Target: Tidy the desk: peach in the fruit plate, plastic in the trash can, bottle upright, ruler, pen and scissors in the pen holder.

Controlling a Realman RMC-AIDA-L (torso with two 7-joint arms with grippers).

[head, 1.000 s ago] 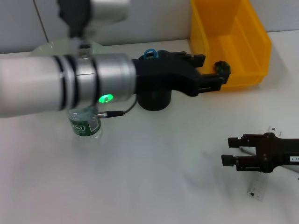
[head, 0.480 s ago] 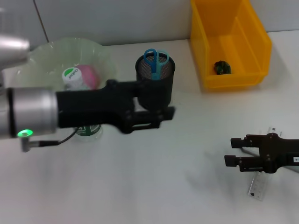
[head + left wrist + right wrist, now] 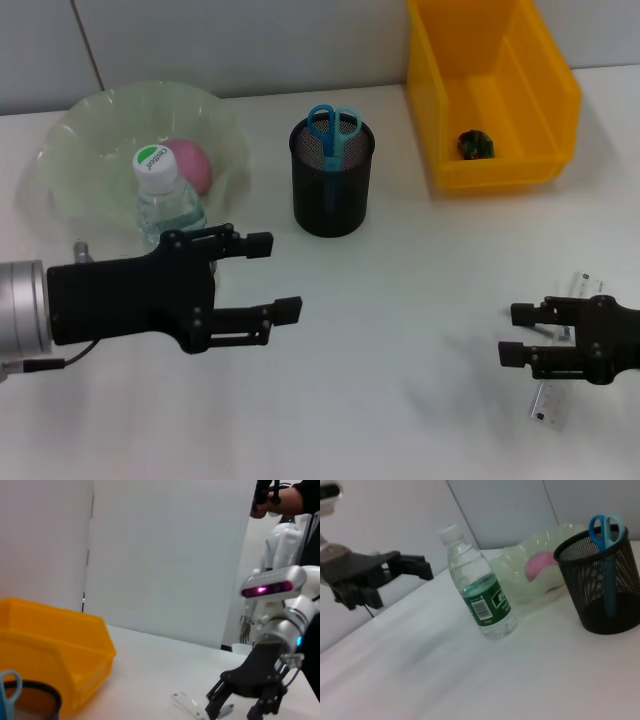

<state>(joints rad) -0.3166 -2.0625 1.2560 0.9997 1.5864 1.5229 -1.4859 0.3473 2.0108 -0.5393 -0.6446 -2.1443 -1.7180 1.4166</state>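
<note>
right gripper (image 3: 520, 334) low at the right of the desk, fingers parted, holding nothing — the ruler (image 3: 557, 393) lies flat right beneath it, long axis running near-to-far, slightly slanted. this arm is far nearer than the left gripper (image 3: 268, 280), also spread and bare, beside the upright bottle (image 3: 168, 205). pen holder (image 3: 331, 183) well apart. left wrist view shows the ruler's end poking past the fingers.
</note>
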